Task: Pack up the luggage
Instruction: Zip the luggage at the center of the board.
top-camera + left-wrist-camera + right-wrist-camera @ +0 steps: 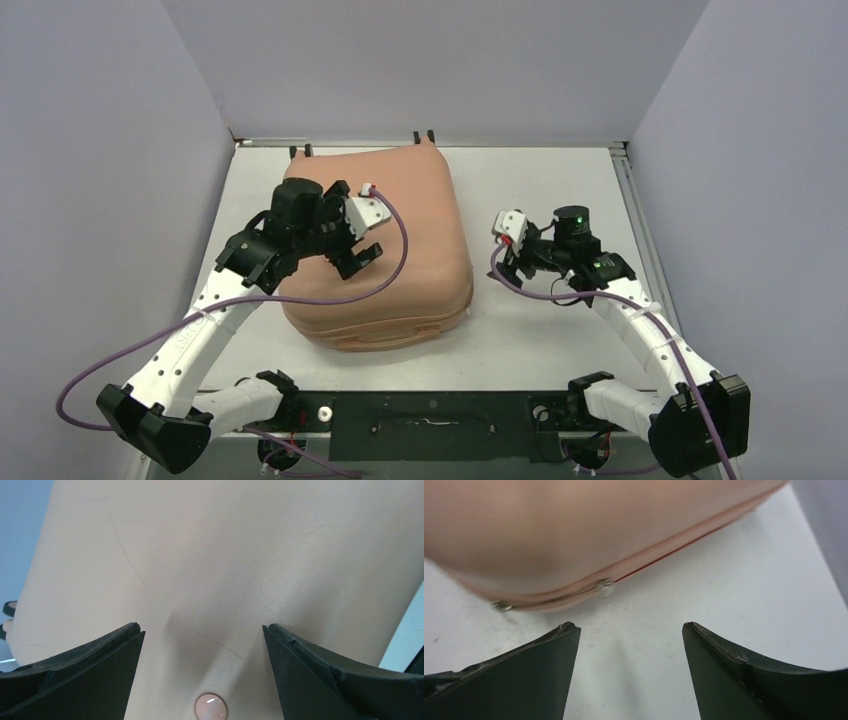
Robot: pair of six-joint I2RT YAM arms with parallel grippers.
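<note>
The salmon-pink luggage (425, 215) lies flat and closed on the white table, its zip seam running round the side. My left gripper (358, 258) hovers open over the top shell. In the left wrist view that gripper (202, 627) has only bare pink luggage (225, 555) between its fingers, and a small round dot (211, 706) sits just below. My right gripper (508, 270) is low beside the luggage's right side, apart from it and open. In the right wrist view this gripper (629, 626) faces the seam of the luggage (574, 525), where two metal zip pulls (605, 585) show.
Black caster wheels (425, 135) stick out at the luggage's far edge near the back wall. White table (560, 180) stretches to the right of the case, bounded by a metal rail (632, 200). Purple cables loop from both arms.
</note>
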